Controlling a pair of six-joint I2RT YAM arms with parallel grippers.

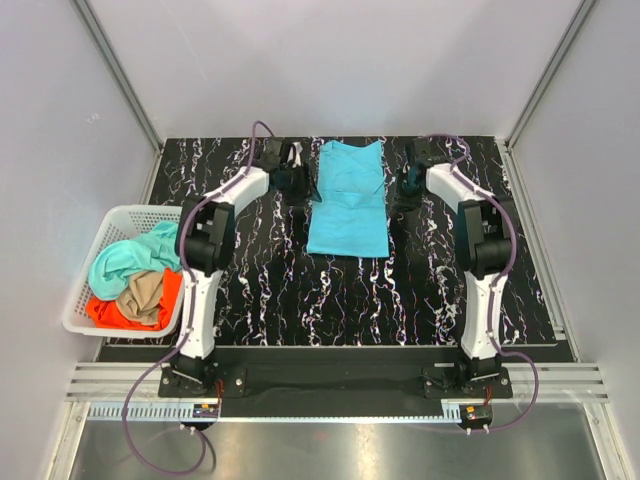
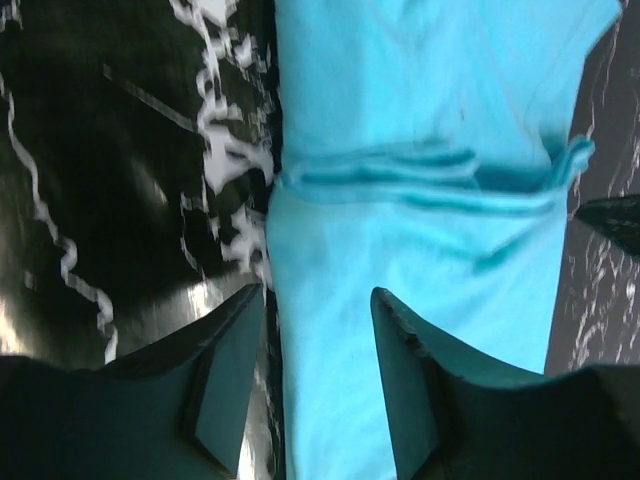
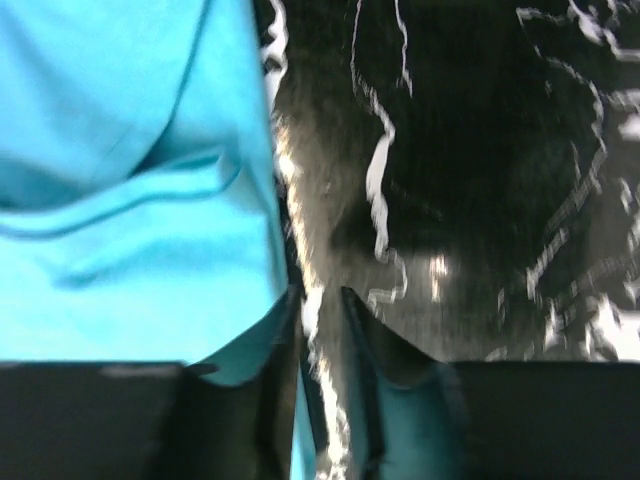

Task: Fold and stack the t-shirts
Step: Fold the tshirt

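The bright cyan t-shirt [image 1: 348, 200] lies folded into a long strip at the back middle of the black marbled table [image 1: 300, 300]. My left gripper [image 1: 298, 180] is low at its left edge. In the left wrist view my left gripper [image 2: 318, 292] is open, its jaws on either side of that edge of the cloth [image 2: 420, 200]. My right gripper [image 1: 405, 185] is at the shirt's right edge. In the blurred right wrist view my right gripper [image 3: 318, 292] has a narrow gap at the edge of the cloth [image 3: 120, 200].
A white lattice basket [image 1: 110, 215] stands off the table's left side. It holds a mint-teal shirt [image 1: 125, 262], a tan shirt [image 1: 145, 292] and an orange-red shirt [image 1: 105, 312]. Grey walls close in the back and both sides.
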